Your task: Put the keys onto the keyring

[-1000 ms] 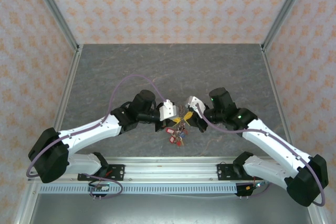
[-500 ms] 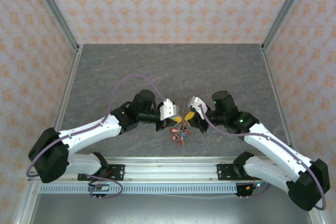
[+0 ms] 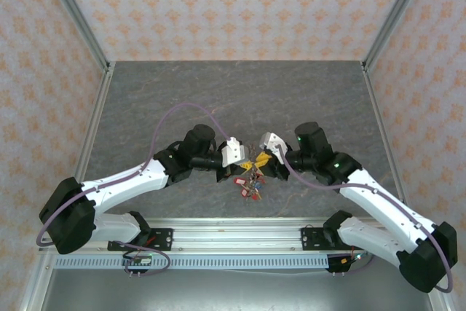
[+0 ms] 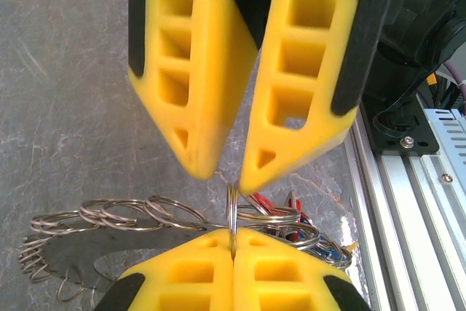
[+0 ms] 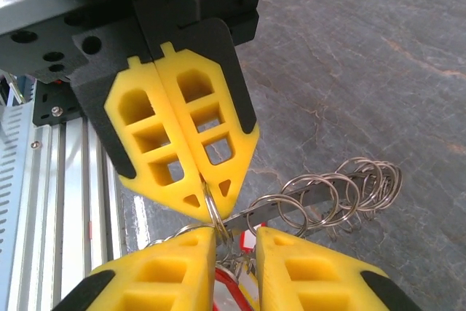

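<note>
Above the middle of the table's (image 3: 218, 100) near edge, the left gripper (image 4: 233, 249) pinches a split ring of the keyring (image 3: 248, 180) steady, while the right gripper's (image 5: 237, 238) narrowly parted jaws straddle that ring, firmness of hold unclear, apparently readying it for threading.

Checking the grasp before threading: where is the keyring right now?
In the top view, the keyring is at the table's near centre, where the left tool and right tool meet, its red tags toward the rail.

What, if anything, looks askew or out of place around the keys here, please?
The row of silvery wire split rings juts sideways at a slant from the left claw, strung on a flat metal strip, unevenly fanned. Nothing looks spilled or broken.
</note>
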